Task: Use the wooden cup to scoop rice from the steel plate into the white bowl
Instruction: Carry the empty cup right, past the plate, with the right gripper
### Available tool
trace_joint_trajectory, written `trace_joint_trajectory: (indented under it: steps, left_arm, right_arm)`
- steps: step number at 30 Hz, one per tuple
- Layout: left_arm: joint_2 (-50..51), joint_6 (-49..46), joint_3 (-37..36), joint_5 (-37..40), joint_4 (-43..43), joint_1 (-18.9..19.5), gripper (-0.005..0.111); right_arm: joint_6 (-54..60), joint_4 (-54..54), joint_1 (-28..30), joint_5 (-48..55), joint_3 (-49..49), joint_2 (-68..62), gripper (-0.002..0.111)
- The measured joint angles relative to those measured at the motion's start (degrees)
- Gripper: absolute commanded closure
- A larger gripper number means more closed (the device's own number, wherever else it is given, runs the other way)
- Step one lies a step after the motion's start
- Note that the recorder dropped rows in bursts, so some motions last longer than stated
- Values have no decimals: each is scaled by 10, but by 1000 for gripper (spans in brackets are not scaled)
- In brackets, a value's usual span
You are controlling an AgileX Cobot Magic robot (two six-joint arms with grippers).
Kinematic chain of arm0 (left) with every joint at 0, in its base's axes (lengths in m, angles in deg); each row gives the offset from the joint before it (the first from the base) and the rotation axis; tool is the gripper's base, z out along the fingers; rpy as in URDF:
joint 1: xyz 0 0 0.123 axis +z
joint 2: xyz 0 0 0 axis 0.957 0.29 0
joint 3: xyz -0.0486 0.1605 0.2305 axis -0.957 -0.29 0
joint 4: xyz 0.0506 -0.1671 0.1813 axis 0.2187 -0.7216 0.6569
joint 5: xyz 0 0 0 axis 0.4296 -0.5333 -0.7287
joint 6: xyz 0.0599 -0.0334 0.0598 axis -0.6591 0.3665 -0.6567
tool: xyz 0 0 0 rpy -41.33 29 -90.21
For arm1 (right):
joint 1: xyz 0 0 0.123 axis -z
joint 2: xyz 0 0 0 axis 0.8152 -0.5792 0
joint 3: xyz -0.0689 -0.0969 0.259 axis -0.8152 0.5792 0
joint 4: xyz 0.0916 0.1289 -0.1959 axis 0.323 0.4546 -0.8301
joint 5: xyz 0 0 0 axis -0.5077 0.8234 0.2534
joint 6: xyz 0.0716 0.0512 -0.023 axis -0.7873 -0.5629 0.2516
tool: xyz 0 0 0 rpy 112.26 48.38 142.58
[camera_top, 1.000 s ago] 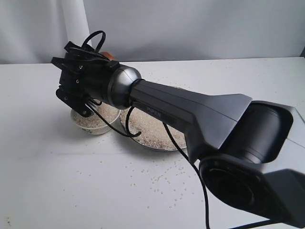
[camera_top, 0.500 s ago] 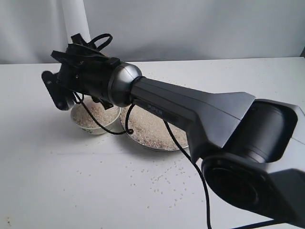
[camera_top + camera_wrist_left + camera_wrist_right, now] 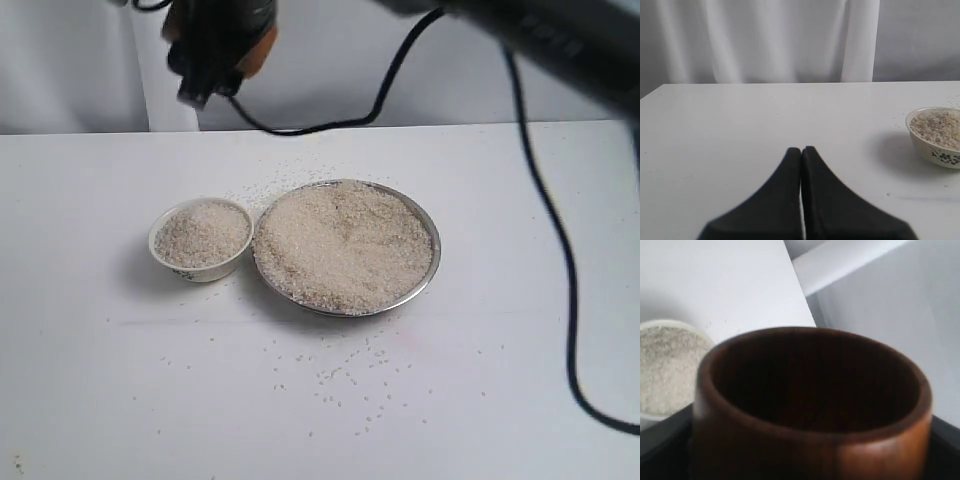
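Holding the wooden cup [image 3: 810, 400] aloft, its rice already poured into the bowl.

In the exterior view the right gripper [image 3: 220, 45] hangs high over the table [image 3: 100, 400], its jaws clamped on the cup's sides. The steel plate [image 3: 432, 262] lies below it and to the right, and the pour is done into the white bowl [image 3: 195, 270], which stands just beside the plate and is heaped near its rim. This arm is plainly the one to go: the left gripper [image 3: 801, 150] sits low with jaws pressed together, empty, well apart from the bowl. The frame edge cuts off most of the right gripper, so the cup's tilt is hard to read. Its inside looks empty but is too dark to be sure. Loose grains dot the table in front of the plate.
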Motion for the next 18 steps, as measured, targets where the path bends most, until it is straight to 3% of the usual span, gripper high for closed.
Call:
trace_joint_trajectory:
  steps: [3,10,14,18]
  left_arm:
    - [0,0,0,0,0,0,107]
    - [0,0,0,0,0,0,107]
    - [0,0,0,0,0,0,107]
    - [0,0,0,0,0,0,107]
  right_arm:
    - [-1,48,51,85,0,46,108]
    - [-47,174,188,105,38,105,108]
    - [-51,197,239,58,220,151,108]
    - [-41,260,278,-156,446,215,108]
